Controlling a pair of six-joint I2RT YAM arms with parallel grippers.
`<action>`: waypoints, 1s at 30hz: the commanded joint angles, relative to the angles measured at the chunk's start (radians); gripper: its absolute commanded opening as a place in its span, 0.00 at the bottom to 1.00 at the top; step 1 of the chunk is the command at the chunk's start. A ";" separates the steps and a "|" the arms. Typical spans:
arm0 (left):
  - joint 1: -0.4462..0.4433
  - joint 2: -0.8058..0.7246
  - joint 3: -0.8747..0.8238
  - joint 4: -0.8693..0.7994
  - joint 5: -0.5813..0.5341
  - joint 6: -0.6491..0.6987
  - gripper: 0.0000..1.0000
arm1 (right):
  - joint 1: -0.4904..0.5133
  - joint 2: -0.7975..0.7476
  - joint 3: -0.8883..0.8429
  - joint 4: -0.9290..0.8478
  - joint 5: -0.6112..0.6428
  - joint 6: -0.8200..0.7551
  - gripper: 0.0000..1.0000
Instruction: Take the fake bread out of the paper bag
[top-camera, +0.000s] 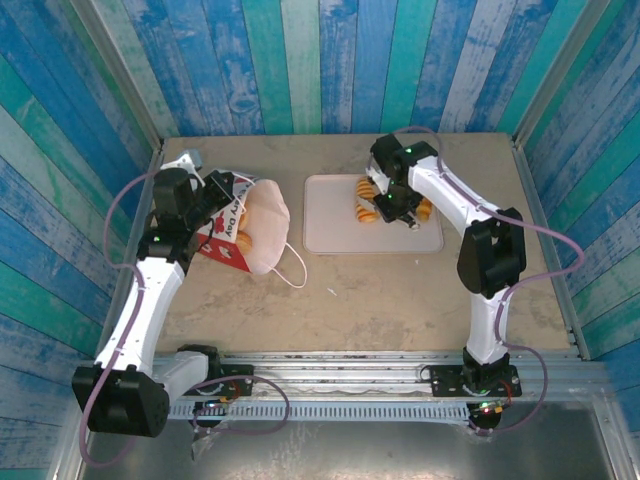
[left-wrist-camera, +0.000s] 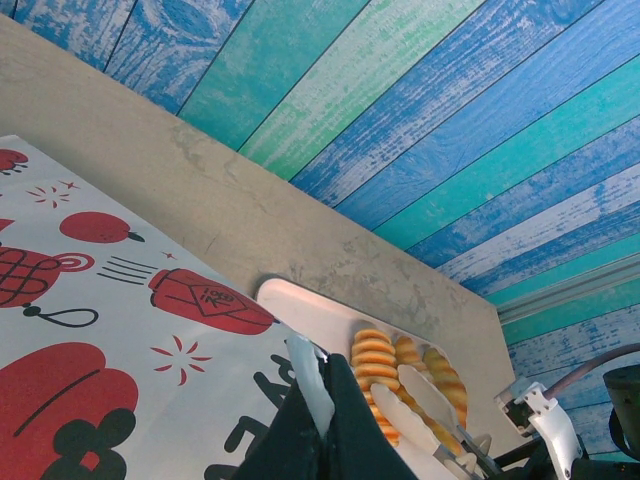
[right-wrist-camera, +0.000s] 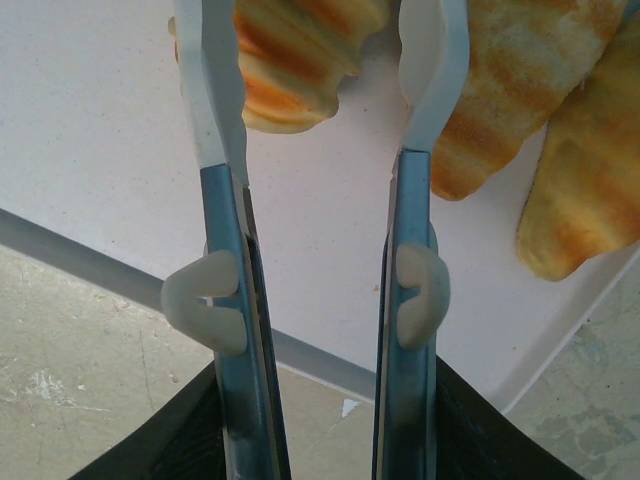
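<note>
Because the red and white paper bag (top-camera: 225, 238) lies on its side on the sandy worktop (top-camera: 380, 300), most of its inside is hidden. Two golden-brown toy breads peek out at its white mouth. The left gripper (left-wrist-camera: 318, 400) is pressed together at the bag's edge and seems to pinch the paper, but the hold is hard to make out. More golden toy breads (top-camera: 368, 205) lie on the flat pale tray (top-camera: 325, 225), partly covered by the right arm. The right gripper (right-wrist-camera: 320, 90) hangs over the tray with its fingers apart and nothing between them. Its tips are cut off at the top.
</note>
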 joint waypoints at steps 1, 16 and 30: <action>0.000 -0.028 0.018 0.011 0.004 0.002 0.02 | -0.006 0.004 0.019 -0.028 -0.016 -0.040 0.46; 0.000 -0.026 0.012 0.020 0.008 -0.004 0.02 | -0.014 0.001 0.041 -0.031 0.008 -0.011 0.46; 0.000 -0.029 0.004 0.022 0.009 -0.004 0.02 | -0.014 0.003 0.038 -0.026 0.018 0.042 0.45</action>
